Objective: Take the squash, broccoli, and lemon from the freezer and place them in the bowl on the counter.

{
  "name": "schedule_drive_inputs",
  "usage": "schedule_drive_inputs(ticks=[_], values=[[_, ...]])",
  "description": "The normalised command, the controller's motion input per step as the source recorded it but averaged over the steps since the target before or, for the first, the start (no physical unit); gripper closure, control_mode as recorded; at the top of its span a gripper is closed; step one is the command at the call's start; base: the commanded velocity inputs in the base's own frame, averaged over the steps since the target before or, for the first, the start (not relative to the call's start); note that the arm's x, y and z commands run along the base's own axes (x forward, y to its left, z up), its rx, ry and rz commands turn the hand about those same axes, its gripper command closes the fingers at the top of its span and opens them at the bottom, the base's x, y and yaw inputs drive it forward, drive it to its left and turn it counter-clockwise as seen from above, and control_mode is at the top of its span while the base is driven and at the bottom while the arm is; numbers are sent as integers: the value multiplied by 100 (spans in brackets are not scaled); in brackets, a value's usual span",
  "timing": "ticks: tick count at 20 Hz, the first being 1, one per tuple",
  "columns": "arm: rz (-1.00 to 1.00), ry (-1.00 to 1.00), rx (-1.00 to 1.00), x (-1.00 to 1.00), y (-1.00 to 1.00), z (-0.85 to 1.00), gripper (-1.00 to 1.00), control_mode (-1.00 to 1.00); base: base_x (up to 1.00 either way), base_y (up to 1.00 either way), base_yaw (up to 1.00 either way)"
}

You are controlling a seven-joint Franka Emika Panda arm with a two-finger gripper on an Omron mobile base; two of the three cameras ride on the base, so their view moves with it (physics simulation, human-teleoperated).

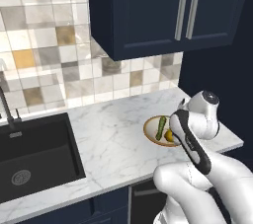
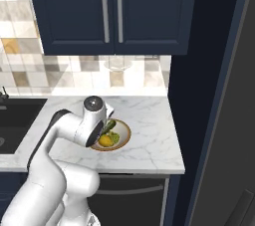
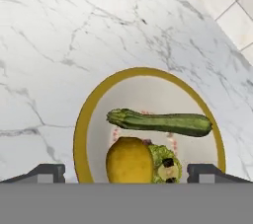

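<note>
The bowl (image 3: 81, 119) with a tan rim rests on the white marble counter (image 3: 59, 45). Inside it lie the dark green squash (image 3: 163, 122), the yellow lemon (image 3: 129, 161) and the light-green broccoli (image 3: 165, 161). My gripper (image 3: 129, 172) hangs open just above the bowl, one fingertip on each side of the lemon and broccoli, holding nothing. From the base views the white hand covers part of the bowl (image 1: 148, 131) (image 2: 127, 138); the squash (image 1: 161, 128), lemon (image 2: 105, 141) and broccoli (image 2: 115, 138) peek out beside it. The freezer is at the right edge of the right base view.
A dark sink (image 1: 34, 154) with a faucet (image 1: 7, 109) is set into the counter's left part. Navy wall cabinets (image 1: 163, 6) hang overhead in front of a tiled backsplash. A tall navy panel (image 2: 199, 95) bounds the counter on the right, just past the bowl.
</note>
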Motion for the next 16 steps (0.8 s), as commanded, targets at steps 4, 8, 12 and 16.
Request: schedule_drive_inputs(ticks=[4,8,12,16], values=[[-8,-27,0,-64,30,78,-100,-100,0,0,0],[-9,-19,0,-61,10,90,-100,-100,0,0,0],[-5,-13,0,-57,4,88,-100,-100,0,0,0],[-2,-9,2,-86,7,52,-100,-100,0,0,0]])
